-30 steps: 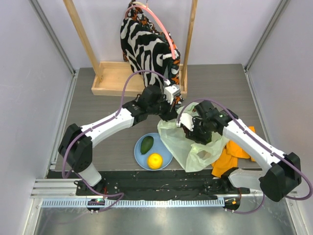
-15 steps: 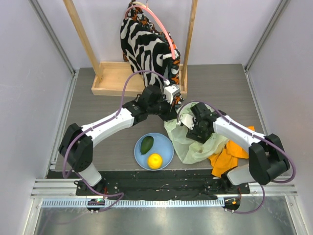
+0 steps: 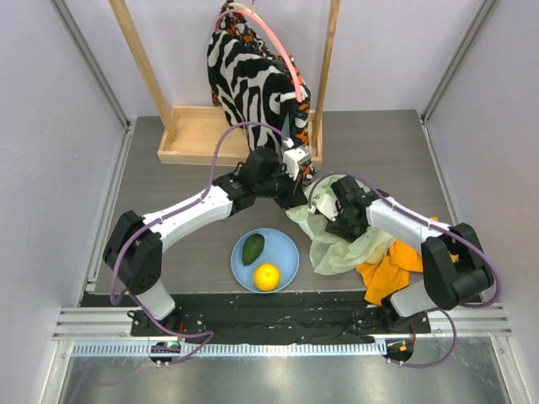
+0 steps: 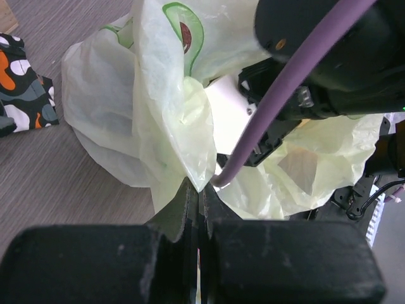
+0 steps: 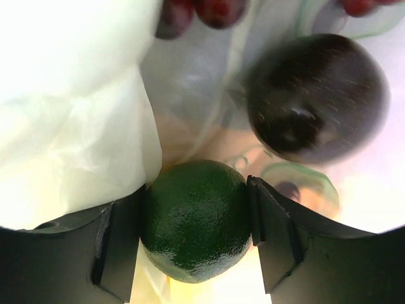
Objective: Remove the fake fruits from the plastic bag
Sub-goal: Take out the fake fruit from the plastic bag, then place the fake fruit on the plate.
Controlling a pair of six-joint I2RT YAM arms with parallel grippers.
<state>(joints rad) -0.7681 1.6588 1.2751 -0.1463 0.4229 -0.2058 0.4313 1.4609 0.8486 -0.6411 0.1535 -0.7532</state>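
Green avocado (image 5: 196, 218) touches both right fingers (image 5: 278, 244), plastic bag (image 5: 76, 126) crowding.

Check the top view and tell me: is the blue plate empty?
No, the plate holds a green avocado and an orange.

A robotics lab test cell. White panels (image 3: 50, 168) in aluminium framing (image 3: 94, 61) enclose a grey wood-grain counter (image 3: 379, 143), and the cabled left arm (image 3: 189, 210) and right arm (image 3: 404, 225) are bolted to a rail (image 3: 278, 345) at its near edge.
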